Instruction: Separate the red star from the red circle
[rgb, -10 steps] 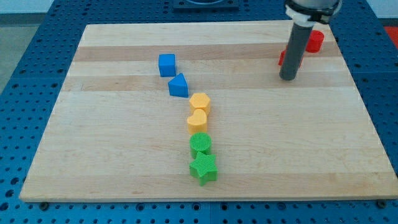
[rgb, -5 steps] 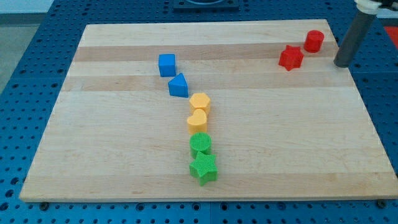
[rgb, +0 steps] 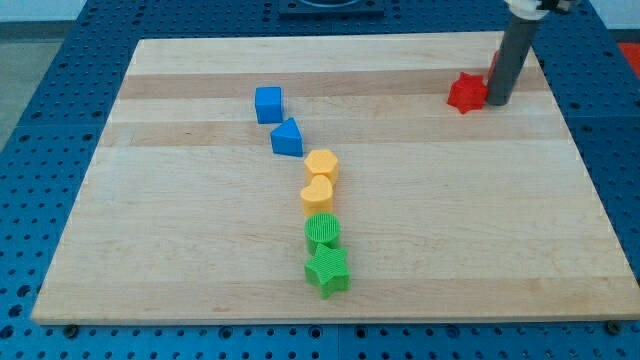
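Observation:
The red star (rgb: 466, 93) lies near the board's top right corner. My tip (rgb: 497, 102) rests on the board right beside the star's right side, touching or nearly touching it. The dark rod stands in front of the red circle (rgb: 494, 61), so only a thin red sliver of it shows at the rod's left edge, above and right of the star.
A blue cube (rgb: 268, 104) and a blue triangle (rgb: 287, 137) sit left of centre. Below them run a yellow hexagon (rgb: 322, 164), a yellow heart (rgb: 317, 193), a green circle (rgb: 323, 232) and a green star (rgb: 328, 271). The wooden board (rgb: 180, 240) lies on a blue perforated table.
My tip swung from in front of the star out past the board's right edge, then came back left to the star's right side, between star and circle. The rod now covers the circle.

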